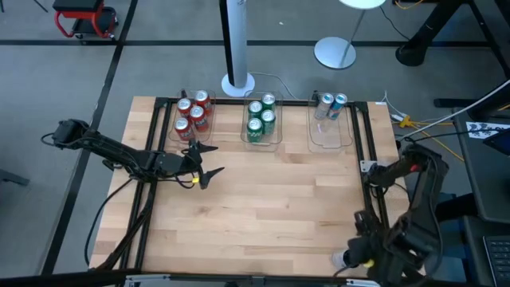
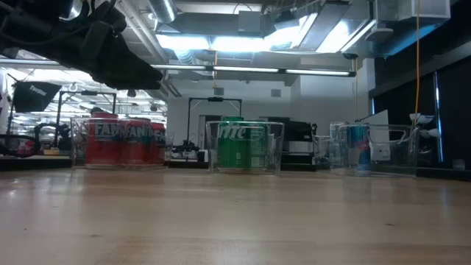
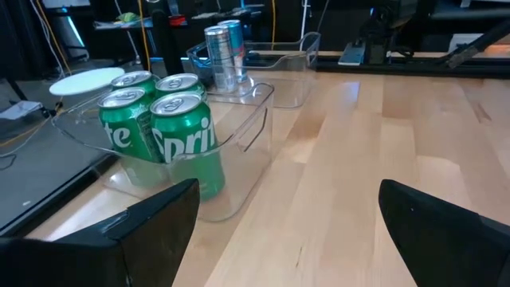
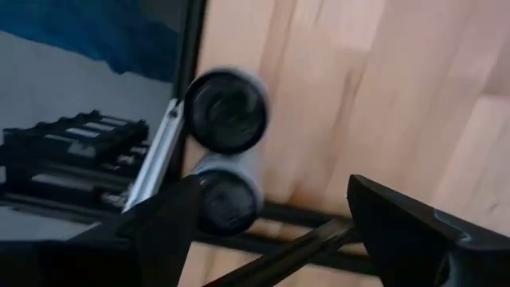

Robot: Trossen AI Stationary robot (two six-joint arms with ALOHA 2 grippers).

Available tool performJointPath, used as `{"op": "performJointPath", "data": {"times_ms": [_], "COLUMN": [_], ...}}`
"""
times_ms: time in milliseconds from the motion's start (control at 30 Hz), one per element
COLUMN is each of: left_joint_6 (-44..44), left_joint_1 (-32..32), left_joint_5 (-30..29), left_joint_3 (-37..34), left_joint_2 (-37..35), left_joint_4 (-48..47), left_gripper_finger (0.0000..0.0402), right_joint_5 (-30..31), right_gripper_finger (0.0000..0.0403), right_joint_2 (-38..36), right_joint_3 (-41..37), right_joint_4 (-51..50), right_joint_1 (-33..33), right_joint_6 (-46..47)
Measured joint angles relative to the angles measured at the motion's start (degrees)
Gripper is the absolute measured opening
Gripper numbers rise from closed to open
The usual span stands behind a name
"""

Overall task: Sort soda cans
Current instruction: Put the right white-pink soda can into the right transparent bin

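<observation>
Three clear bins stand along the table's far edge. The left bin holds the red cans (image 1: 193, 114) (image 2: 121, 142), the middle bin the green cans (image 1: 260, 117) (image 3: 163, 131) (image 2: 243, 146), and the right bin two blue-silver cans (image 1: 331, 105) (image 3: 225, 49) (image 2: 355, 146), all upright. My left gripper (image 1: 212, 159) (image 3: 287, 231) hovers open just in front of the red bin, facing the green cans. My right gripper (image 1: 353, 257) (image 4: 279, 239) is open at the table's near right corner, over two dark-ended cans (image 4: 227, 112) (image 4: 227, 201) standing upright by the black frame; one shows pale (image 1: 341, 259). My right gripper has one finger (image 4: 163, 231) showing right beside the nearer standing can's top (image 4: 215, 209). I cannot tell whether the finger touches the can. The can stands upright on the table.
A black frame (image 1: 362, 151) rims the wooden table (image 1: 271, 199), whose middle is bare. A white pole on a round base (image 1: 237, 80) stands just beyond the far edge. Cables and equipment lie off the table's right side (image 1: 478, 127).
</observation>
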Motion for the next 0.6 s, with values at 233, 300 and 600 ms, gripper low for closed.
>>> {"op": "performJointPath", "data": {"times_ms": [233,300,600], "left_joint_6": [-0.3,-0.3,-0.4], "left_joint_1": [0.0,0.0,0.0], "left_joint_5": [0.0,0.0,0.0], "left_joint_3": [0.0,0.0,0.0], "left_joint_2": [0.0,0.0,0.0], "left_joint_4": [0.0,0.0,0.0], "left_gripper_finger": [0.0375,0.0375,0.0375], "right_joint_5": [-1.4,-1.5,-2.1], "right_gripper_finger": [0.0317,0.0317,0.0317], "right_joint_2": [2.2,3.1,6.4], "right_joint_3": [0.0,0.0,0.0], "right_joint_4": [1.0,2.0,1.6], "right_joint_1": [4.4,5.5,7.5], "right_joint_6": [9.3,10.1,12.2]}}
